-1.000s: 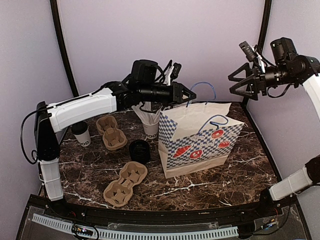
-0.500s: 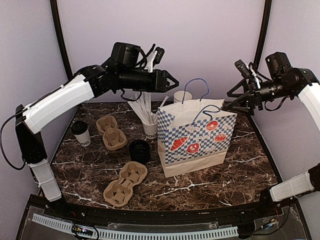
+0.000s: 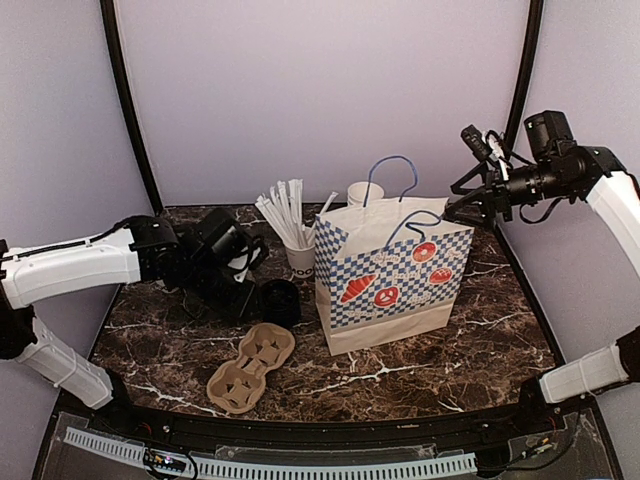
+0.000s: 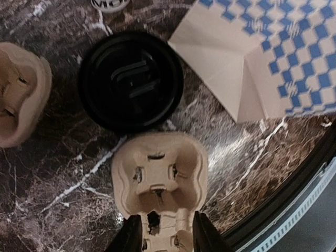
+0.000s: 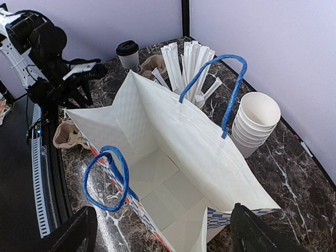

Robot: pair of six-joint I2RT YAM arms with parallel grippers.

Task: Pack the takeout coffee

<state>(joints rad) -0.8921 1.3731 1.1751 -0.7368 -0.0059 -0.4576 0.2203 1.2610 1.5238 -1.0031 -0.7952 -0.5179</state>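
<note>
Hovering part-spread and empty, left jaws are facing a pulp carrier (image 4: 157,173), loose black lid (image 4: 131,79) just beyond; lidded cup (image 5: 127,54) is standing near straws (image 5: 186,60) (lettering unreadable); right jaws are gaping over checked bag (image 5: 173,131).

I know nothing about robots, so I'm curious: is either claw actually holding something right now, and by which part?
The right gripper stands open above the bag, empty. The left gripper hovers above the pulp carrier's end, empty too.

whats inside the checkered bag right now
The paper bag shows only its bare creased floor from the right wrist view. The strip behind its near wall is hidden.
</note>
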